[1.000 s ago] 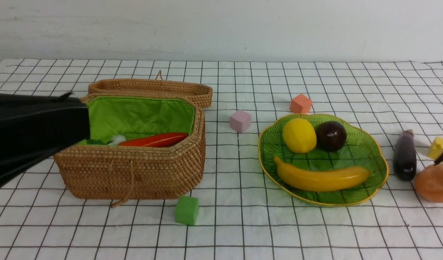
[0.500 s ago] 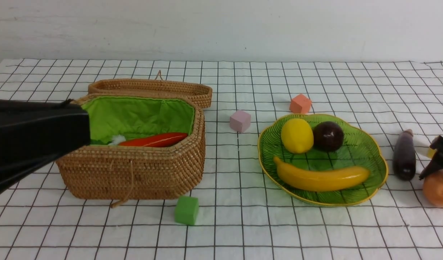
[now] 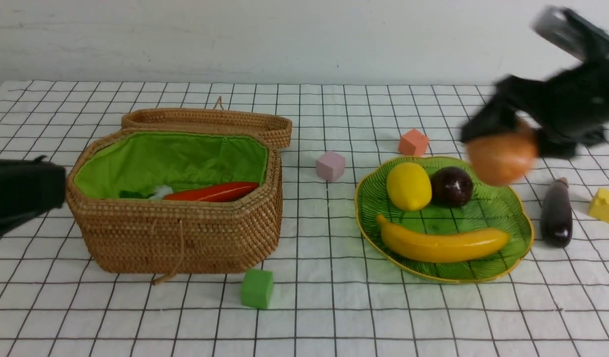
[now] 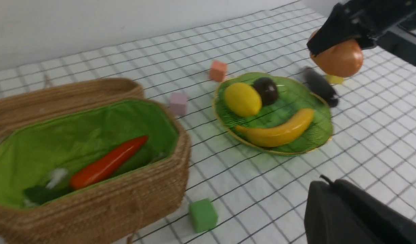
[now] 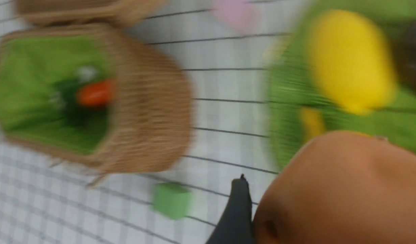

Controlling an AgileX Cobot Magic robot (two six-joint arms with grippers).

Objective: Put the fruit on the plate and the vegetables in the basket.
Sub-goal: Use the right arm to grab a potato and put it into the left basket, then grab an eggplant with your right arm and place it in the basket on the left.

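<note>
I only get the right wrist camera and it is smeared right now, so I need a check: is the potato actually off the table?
Observer: Yes. The right gripper holds the potato in the air, near the right side of the plate.
Operator: I can't find the eggplant. Where is it?
Observer: The eggplant lies on the table to the right of the plate, not yet in the basket.
Operator: Is the other arm blocking the basket?
Observer: No. The left gripper is shut and sits to the basket's left, not over its opening.
</note>
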